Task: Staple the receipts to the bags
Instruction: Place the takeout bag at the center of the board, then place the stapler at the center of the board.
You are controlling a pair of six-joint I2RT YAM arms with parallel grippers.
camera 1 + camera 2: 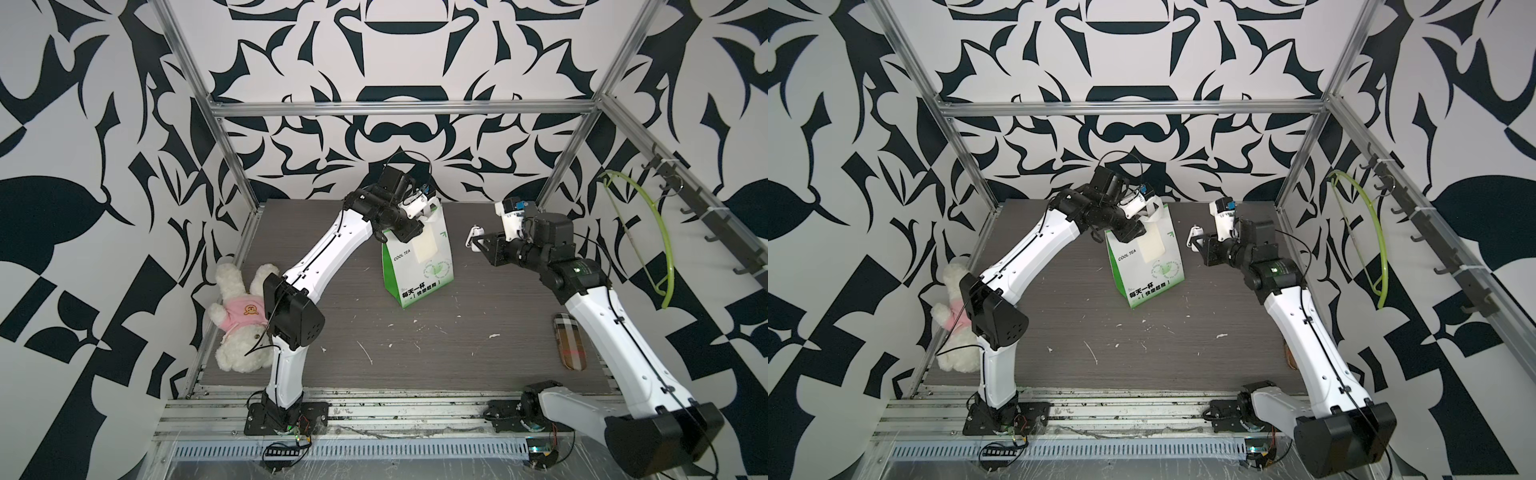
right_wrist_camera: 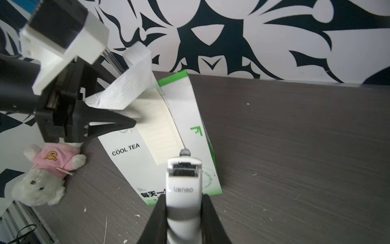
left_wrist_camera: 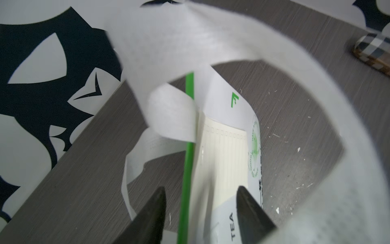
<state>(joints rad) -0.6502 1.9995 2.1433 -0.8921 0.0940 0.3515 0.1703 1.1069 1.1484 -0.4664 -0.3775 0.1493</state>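
The white and green bag (image 1: pixel 419 270) (image 1: pixel 1144 270) stands upright in the middle of the table, seen in both top views. The cream receipt (image 1: pixel 427 246) (image 3: pixel 223 160) (image 2: pixel 160 135) lies flat against the upper front of the bag. My left gripper (image 1: pixel 415 229) (image 3: pixel 201 188) is open at the bag's top. Its jaws stand either side of the rim and the receipt's top without pressing on them. A white loop handle (image 3: pixel 168 114) curls just beyond it. My right gripper (image 1: pixel 484 242) (image 2: pixel 184 196) is shut on the white stapler (image 1: pixel 475 237) (image 2: pixel 183 181), held in the air to the right of the bag and pointing at it.
A white plush bear in a pink shirt (image 1: pixel 241 320) lies at the table's left edge. A plaid case (image 1: pixel 569 340) lies near the right arm. A green hanger (image 1: pixel 652 232) hangs from the hook rail on the right wall.
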